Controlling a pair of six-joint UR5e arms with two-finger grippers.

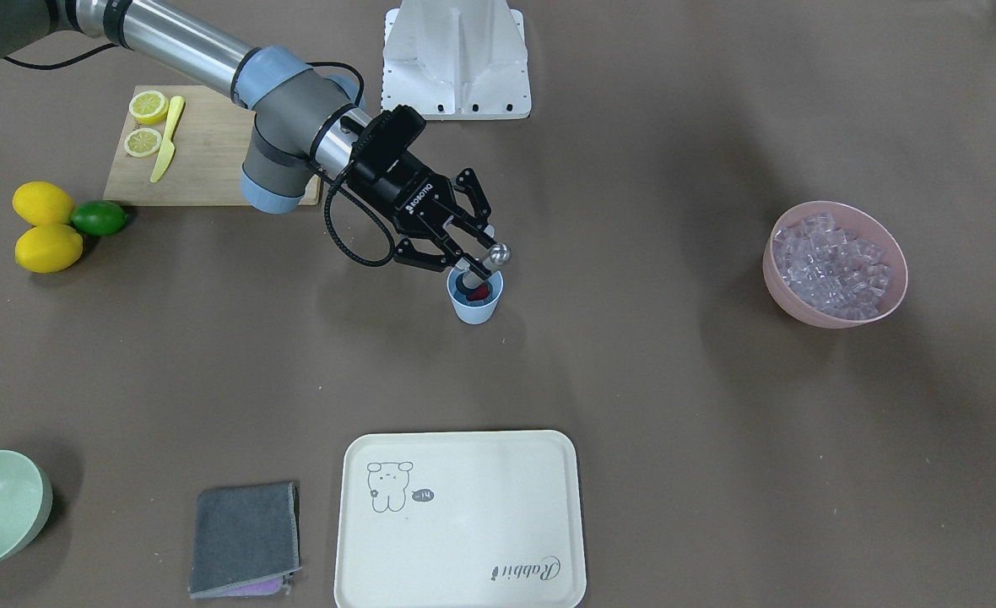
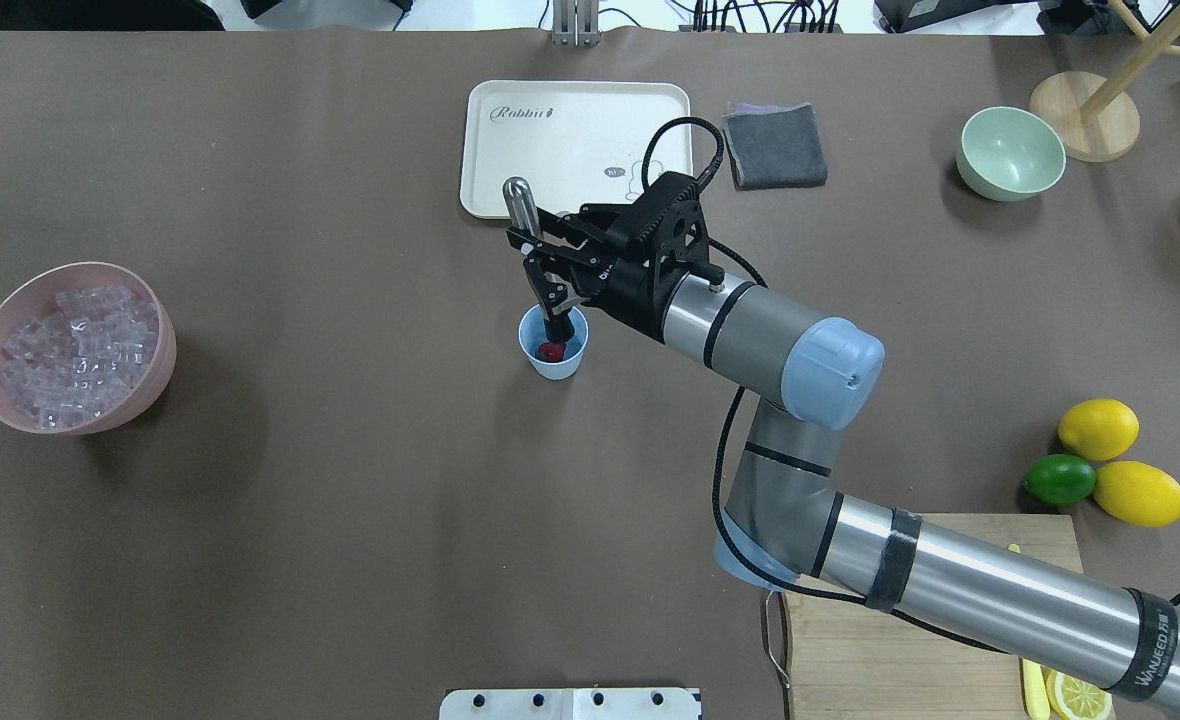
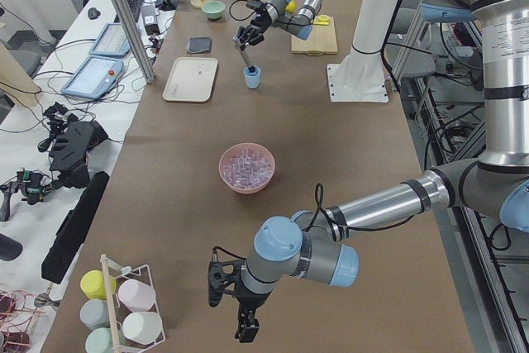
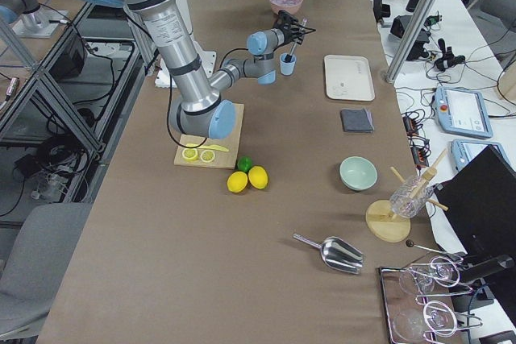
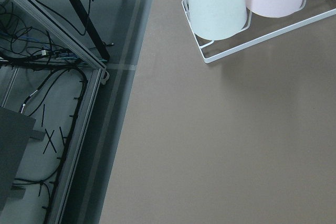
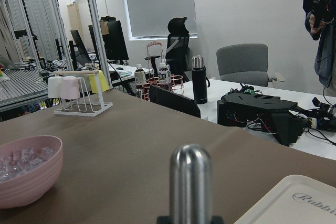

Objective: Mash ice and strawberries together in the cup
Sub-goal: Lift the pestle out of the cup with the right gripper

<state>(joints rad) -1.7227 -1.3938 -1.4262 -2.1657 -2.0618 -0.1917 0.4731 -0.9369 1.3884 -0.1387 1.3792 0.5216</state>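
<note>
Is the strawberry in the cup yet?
In: red strawberry shows inside the cup, under the muddler gripped by the right pincer.

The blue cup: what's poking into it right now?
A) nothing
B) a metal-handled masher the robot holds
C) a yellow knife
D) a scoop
B: the right gripper grips a metal-handled masher whose dark end sits inside the cup, by the red strawberry.

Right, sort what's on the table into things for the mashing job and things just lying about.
For the job: cup, strawberry inside it, muddler, ice, pink bowl holding the ice.
Lying about: lemons, lime, cutting board, tray, grey cloth, green bowl.
</note>
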